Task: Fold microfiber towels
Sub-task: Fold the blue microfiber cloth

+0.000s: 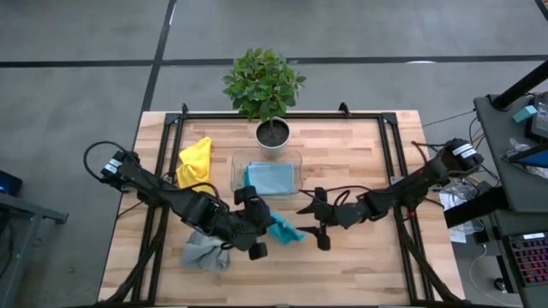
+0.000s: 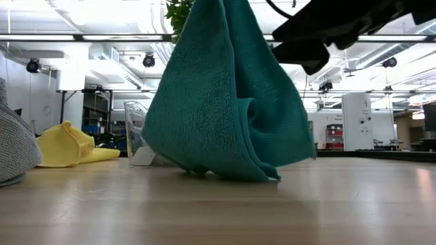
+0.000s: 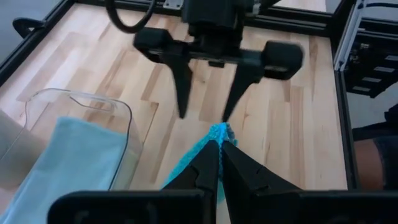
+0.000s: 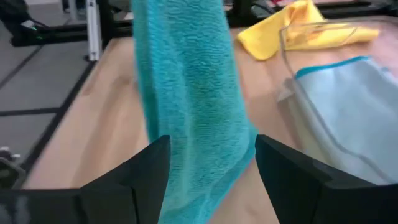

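Note:
The teal towel hangs from my left gripper, which is shut on its top near the table's middle front. My right gripper is open. Its fingers stand on either side of the hanging teal cloth; whether they touch it I cannot tell. The grey towel lies crumpled under my left arm. The yellow towel lies bunched at the far left. A light blue towel lies folded in the clear tray. My left gripper pinches a bunched upper tip of the teal towel between its two fingertips, slanting down from the table's left. The towel hangs below the fingers in loose folds, and its lower edge rests on the table.
A potted plant stands at the far middle, just behind the tray. Black frame rails run along the table's sides. Bare wood lies at the near right.

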Controlling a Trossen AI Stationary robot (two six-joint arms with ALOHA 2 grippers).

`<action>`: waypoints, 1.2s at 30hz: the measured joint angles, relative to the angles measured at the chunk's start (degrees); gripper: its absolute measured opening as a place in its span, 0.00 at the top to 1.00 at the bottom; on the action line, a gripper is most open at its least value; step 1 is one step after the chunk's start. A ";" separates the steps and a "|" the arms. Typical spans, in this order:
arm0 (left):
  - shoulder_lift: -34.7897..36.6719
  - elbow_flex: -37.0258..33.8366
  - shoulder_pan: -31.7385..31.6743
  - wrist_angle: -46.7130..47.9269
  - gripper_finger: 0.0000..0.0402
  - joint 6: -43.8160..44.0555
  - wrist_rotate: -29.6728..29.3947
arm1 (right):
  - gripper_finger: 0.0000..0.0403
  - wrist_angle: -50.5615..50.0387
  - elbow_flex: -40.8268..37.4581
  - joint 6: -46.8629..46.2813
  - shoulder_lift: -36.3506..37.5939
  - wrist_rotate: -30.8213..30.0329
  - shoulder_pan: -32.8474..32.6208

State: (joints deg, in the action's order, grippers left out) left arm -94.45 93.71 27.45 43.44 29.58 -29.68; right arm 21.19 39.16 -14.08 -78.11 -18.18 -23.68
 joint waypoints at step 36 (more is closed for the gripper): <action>3.32 -0.02 -1.59 -0.98 1.00 -2.82 4.24 | 0.98 -25.64 0.47 -0.22 12.76 -5.34 -7.07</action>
State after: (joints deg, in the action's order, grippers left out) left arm -91.13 93.69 25.87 42.46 26.77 -25.43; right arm -4.44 39.63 -14.30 -65.35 -23.52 -30.76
